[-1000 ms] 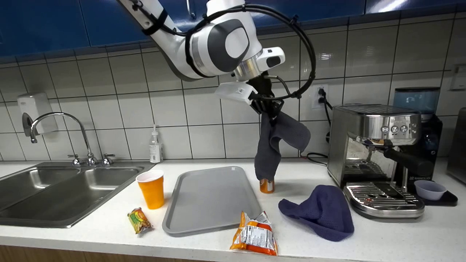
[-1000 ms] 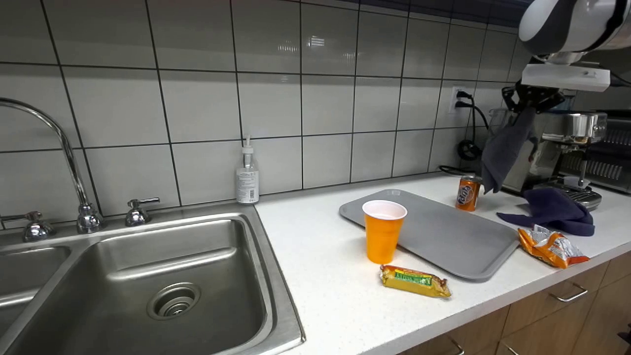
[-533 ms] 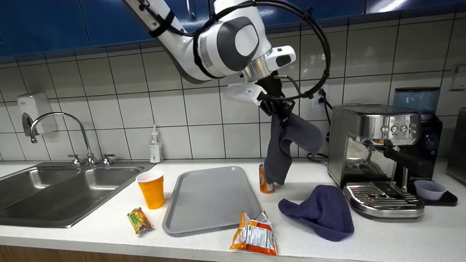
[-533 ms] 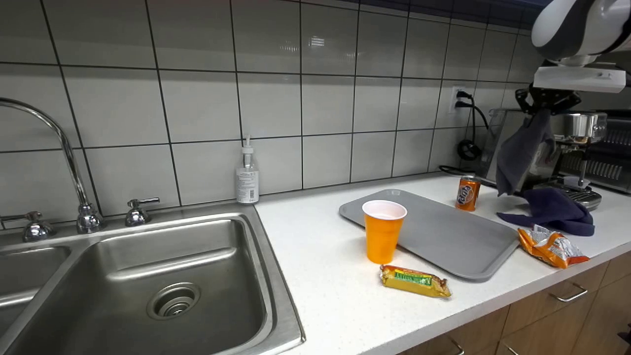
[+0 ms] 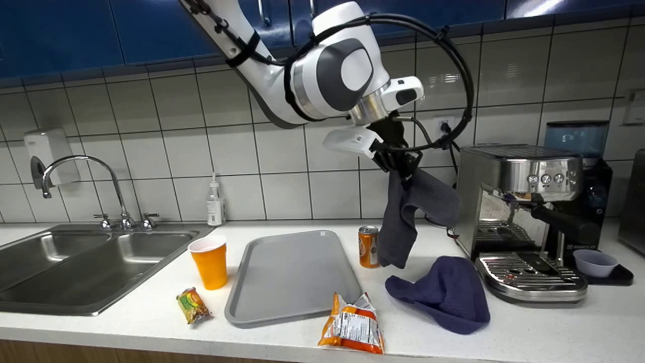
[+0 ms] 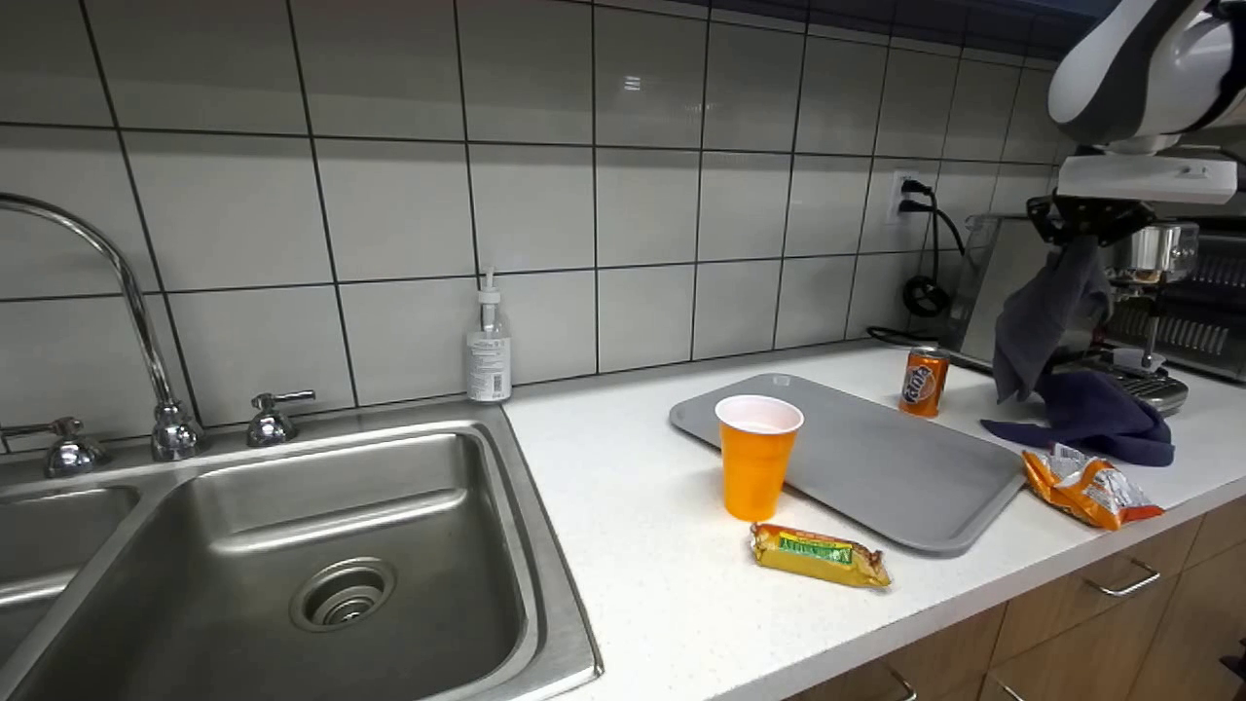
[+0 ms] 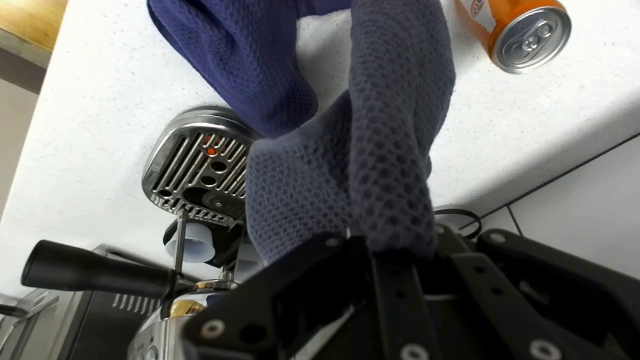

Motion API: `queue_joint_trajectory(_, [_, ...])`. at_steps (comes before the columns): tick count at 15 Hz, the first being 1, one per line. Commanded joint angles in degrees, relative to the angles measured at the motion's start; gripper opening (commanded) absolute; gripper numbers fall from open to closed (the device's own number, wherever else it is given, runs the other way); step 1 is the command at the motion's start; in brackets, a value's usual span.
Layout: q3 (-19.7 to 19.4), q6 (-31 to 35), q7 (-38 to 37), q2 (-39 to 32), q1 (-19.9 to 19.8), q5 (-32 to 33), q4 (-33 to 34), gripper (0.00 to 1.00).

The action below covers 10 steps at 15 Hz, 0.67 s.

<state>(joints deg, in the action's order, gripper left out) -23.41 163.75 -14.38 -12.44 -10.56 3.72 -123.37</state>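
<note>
Dark gray cloth (image 5: 400, 222) nearer the coffee machine (image 5: 509, 176) than before — pinched tight in the gripper (image 5: 403, 176), drooping below it.

Gray cloth (image 7: 400, 120) in the hand (image 7: 393, 247) — orange can (image 7: 520, 32) nearby.

Kitchen, double steel sink (image 5: 108, 267), espresso machine (image 5: 504, 217), tiled wall (image 5: 282, 196), blue cabinets (image 5: 55, 35)

Cloth (image 5: 402, 212) between can (image 5: 368, 247) and coffeemaker (image 5: 519, 169)
</note>
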Motion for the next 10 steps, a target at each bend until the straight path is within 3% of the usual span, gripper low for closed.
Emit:
queue_joint_trajectory(1, [0.7, -1.2, -0.7, -3.0, -1.4, -0.5, 3.4, 0.02])
queue_joint_trajectory(10, [0.5, -1.9, -0.1, -7.6, -3.0, -2.2, 5.5, 0.02])
